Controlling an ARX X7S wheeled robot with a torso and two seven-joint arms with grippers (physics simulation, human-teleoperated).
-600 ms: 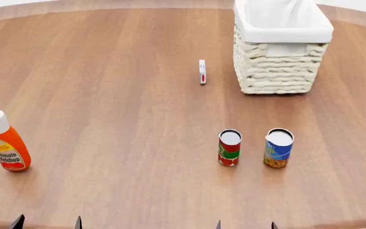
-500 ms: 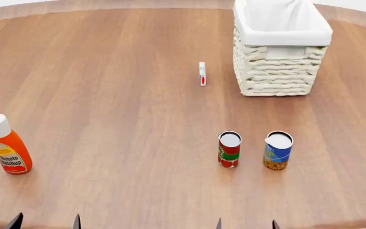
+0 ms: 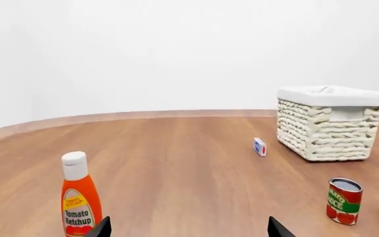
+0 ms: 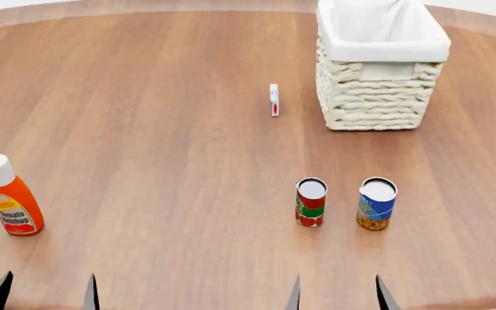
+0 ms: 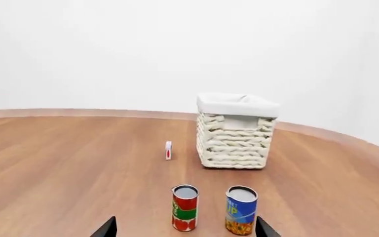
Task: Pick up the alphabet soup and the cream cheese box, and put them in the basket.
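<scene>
In the head view, nothing of the task is seen to be done. The tall cream-white woven wicker basket (image 4: 382, 71) with its white cloth lining stands at the far right of the round brown wooden table (image 4: 162, 129), and no can or carton is visible inside it. The small thin white cream cheese box (image 4: 274, 99) with blue print and a red mark stands on edge just left of the basket, apart from it. Two cans stand nearer the robot: a red, green and white can, and a blue and yellow can, taken to be the alphabet soup, close on its right. An orange tomato ketchup bottle (image 4: 11, 197) with a white cap stands well apart at the left. The left gripper (image 4: 44, 294) and the right gripper (image 4: 338, 294) are spread wide and hold nothing. Both picks and both placings are judged to remain.

In the left wrist view, the ketchup bottle (image 3: 79, 196) is nearest, and bare wood is left between it and the cream cheese box (image 3: 260, 146). The table's curved far edge is seen behind the basket (image 3: 327, 123).

In the right wrist view, the red can (image 5: 185, 207) lies almost straight ahead between the parted fingertips, the blue can (image 5: 241, 210) just beside it. Open room lies around the box (image 5: 168, 150) and basket (image 5: 236, 131).
</scene>
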